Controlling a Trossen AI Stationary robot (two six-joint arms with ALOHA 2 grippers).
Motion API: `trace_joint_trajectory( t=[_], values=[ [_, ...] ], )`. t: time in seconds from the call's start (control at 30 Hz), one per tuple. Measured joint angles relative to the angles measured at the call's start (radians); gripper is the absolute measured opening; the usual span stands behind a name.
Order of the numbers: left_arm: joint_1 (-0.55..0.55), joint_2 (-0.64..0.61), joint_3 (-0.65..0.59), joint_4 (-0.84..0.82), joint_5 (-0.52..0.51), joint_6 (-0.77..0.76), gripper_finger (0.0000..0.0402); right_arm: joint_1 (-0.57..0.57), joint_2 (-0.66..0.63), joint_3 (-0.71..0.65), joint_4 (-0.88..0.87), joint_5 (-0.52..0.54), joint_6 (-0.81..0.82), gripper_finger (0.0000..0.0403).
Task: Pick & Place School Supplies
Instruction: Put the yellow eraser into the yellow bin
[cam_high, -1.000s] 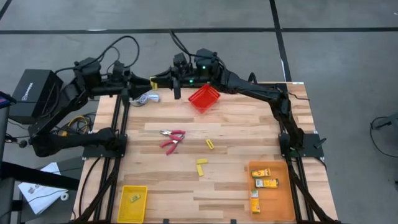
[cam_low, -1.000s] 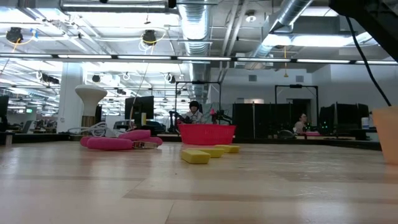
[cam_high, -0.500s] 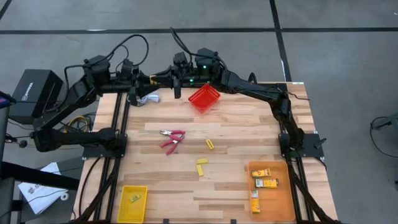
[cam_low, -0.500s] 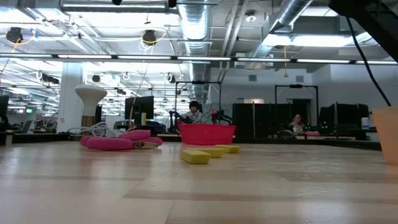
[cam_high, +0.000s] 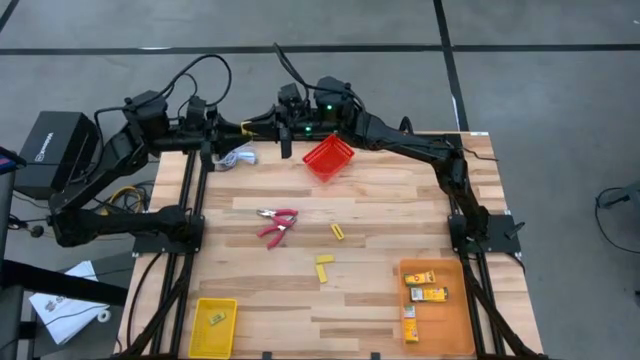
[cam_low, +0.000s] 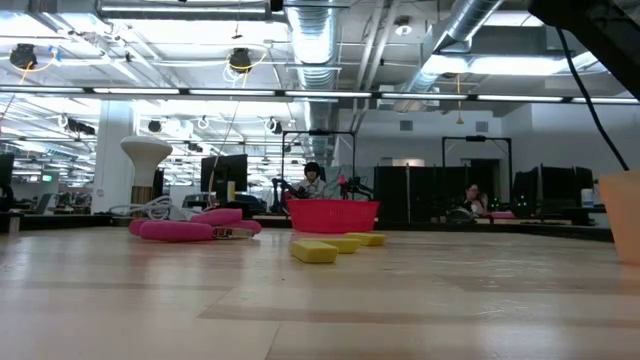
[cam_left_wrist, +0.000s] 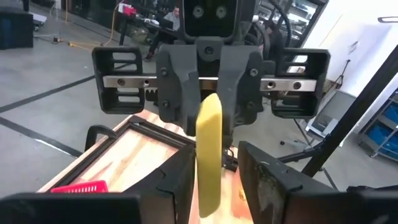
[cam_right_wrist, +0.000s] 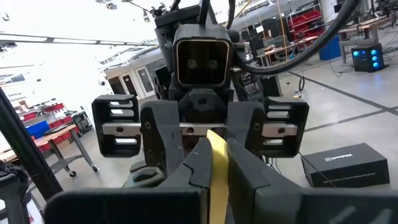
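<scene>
Both grippers meet above the table's far edge, left of the red bin (cam_high: 329, 157). My right gripper (cam_high: 260, 129) is shut on a small yellow piece (cam_high: 246, 131). My left gripper (cam_high: 232, 131) faces it, open, its fingers standing on either side of the piece's free end (cam_left_wrist: 209, 177). The red-handled tool (cam_high: 277, 224) lies flat mid-table, with three yellow pieces (cam_high: 337, 231) (cam_high: 324, 266) near it. Three yellow-orange boxes (cam_high: 428, 294) lie in the orange bin (cam_high: 452, 335). My right gripper pinches the yellow piece between its two fingers (cam_right_wrist: 193, 167) at one end (cam_left_wrist: 209, 109). It comes in level from the table's right. The piece is lifted clear and sticks out toward my left gripper.
A yellow bin (cam_high: 200, 340) with a small yellow piece stands at the near left corner. A white round object with a cable (cam_high: 240, 156) lies under the grippers at the far left. In the low view the tool's handles (cam_low: 190, 228) and the yellow pieces (cam_low: 316, 250) lie on the boards.
My left arm moved toward the right gripper, then drew back a little toward the table's left. The yellow piece and my right gripper stayed where they were.
</scene>
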Motion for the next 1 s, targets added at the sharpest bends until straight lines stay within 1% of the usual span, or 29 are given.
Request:
trace_joint_trajectory(
  t=[0.1, 0.2, 0.27, 0.37, 0.43, 0.67, 0.73, 0.83, 1.0],
  values=[
    [0.0, 0.003, 0.0, -0.008, 0.0, 0.0, 0.0109, 0.0, 0.001, 0.03, -0.015, -0.008, -0.002, 0.0016],
    [0.0, 0.01, 0.0, -0.006, 0.006, 0.001, 0.0092, 0.0, 0.0, 0.057, -0.024, -0.008, -0.023, 0.0016],
    [0.0, 0.011, 0.0, -0.012, 0.006, 0.009, 0.0071, 0.0, 0.0, 0.064, -0.03, -0.007, -0.026, 0.0016],
    [0.0, 0.01, 0.0, -0.012, 0.007, 0.029, 0.0028, -0.002, 0.0, 0.064, -0.031, -0.006, -0.026, 0.0016],
    [-0.001, 0.011, 0.0, -0.013, 0.007, 0.03, 0.0012, -0.005, 0.0, 0.064, -0.034, -0.006, -0.025, 0.0016],
    [-0.001, 0.011, 0.0, -0.019, 0.006, 0.03, 0.0009, -0.002, 0.0, 0.065, -0.044, -0.004, -0.026, 0.0016],
    [0.0, 0.011, 0.0, -0.019, 0.005, 0.03, 0.0014, -0.004, 0.0, 0.065, -0.047, -0.007, -0.026, 0.0016],
    [0.0, 0.011, 0.0, -0.019, 0.013, 0.03, 0.0033, -0.005, -0.001, 0.066, -0.065, -0.016, -0.031, 0.0016],
    [0.001, 0.008, 0.0, 0.0, 0.008, 0.029, 0.0077, 0.001, 0.0, 0.065, -0.158, -0.036, -0.057, 0.0016]
  ],
)
